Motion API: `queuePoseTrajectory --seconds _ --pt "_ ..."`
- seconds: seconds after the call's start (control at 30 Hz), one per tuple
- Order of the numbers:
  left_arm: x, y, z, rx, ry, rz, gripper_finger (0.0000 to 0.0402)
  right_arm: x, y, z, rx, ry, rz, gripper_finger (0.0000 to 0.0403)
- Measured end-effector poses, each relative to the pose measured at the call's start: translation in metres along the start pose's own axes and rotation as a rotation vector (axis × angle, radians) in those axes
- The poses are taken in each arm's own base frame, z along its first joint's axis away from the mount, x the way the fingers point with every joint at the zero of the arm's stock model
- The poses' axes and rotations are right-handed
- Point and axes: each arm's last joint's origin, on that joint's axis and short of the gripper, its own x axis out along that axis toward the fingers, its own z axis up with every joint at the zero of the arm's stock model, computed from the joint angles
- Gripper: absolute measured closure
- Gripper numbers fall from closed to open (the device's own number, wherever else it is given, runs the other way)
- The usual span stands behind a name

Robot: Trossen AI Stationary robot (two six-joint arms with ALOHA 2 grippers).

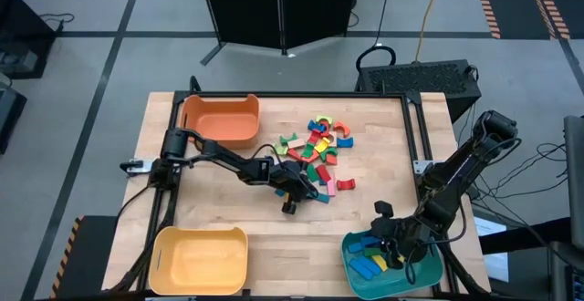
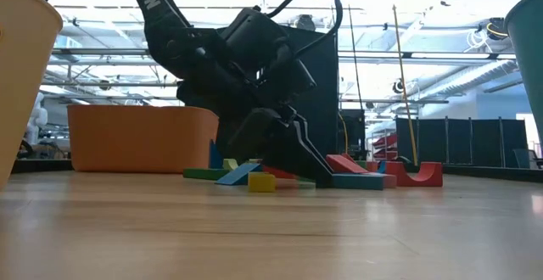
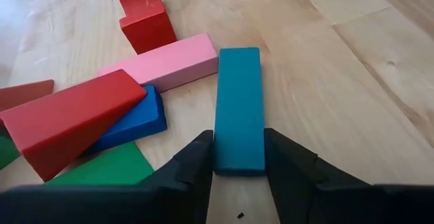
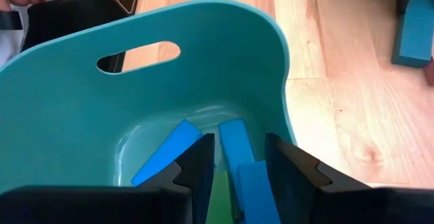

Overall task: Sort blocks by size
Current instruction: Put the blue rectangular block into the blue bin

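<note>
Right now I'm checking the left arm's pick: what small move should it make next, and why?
Probably lift straight up. The left gripper has its fingers on both long sides of the teal bar, which lies flat on the table beside the pink bar. A vertical lift should clear the neighbouring blocks without dragging them.

A wooden table [image 1: 228,219] has three plastic bins on it. The orange bin [image 1: 220,119] sits at the far left. The yellow bin [image 1: 199,261] sits at the near left corner. The teal bin [image 1: 422,274] sits at the near right corner. A black cabinet [image 1: 278,7] stands on the floor beyond the table.
</note>
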Motion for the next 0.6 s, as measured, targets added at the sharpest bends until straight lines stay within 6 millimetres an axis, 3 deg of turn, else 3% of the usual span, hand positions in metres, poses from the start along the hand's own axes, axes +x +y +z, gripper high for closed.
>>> queuePoseTrajectory --seconds 0.6 --pt "-0.0055 0.0045 0.0070 -0.061 -0.021 0.023 0.0268 -0.0044 -0.0024 0.0042 -0.104 -0.087 -0.060 0.0287"
